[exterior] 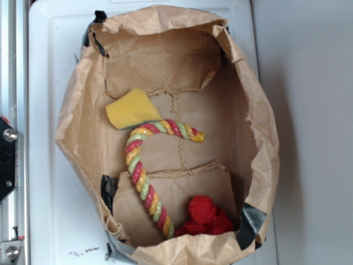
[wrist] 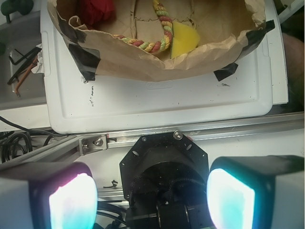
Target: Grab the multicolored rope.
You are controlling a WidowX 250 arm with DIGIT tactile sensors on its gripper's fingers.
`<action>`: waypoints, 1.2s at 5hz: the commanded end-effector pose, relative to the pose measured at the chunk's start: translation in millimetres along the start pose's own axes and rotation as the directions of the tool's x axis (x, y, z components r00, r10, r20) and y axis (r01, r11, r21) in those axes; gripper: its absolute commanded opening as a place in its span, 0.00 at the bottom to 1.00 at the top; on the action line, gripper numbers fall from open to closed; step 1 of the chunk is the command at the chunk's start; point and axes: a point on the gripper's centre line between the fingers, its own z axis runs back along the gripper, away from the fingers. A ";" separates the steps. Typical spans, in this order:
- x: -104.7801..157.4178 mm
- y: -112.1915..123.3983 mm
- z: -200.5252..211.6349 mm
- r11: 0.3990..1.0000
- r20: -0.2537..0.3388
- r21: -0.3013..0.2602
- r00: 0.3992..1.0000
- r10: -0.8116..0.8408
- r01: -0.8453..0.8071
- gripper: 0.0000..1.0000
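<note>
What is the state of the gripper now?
Gripper: open, holding nothing; its fingers are spread wide, far from the thick twisted red, yellow and green rope in the brown paper bag.

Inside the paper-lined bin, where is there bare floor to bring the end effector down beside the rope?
Most open: the right half of the paper liner, between the multicolored rope hook and the right wall. Also the back, beyond the yellow sponge. Crowded: the sponge touches the rope's bend; the red cloth lies by its lower end. The end effector is open, outside the bin.
</note>
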 end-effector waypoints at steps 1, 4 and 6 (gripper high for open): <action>0.0 0.0 0.0 1.000 0.000 0.000 1.000 0.000 0.000 1.00; 94.0 27.1 -19.1 0.998 0.011 0.032 0.999 0.054 -0.054 1.00; 147.1 34.5 -63.2 0.942 0.012 0.074 0.945 -0.328 0.326 1.00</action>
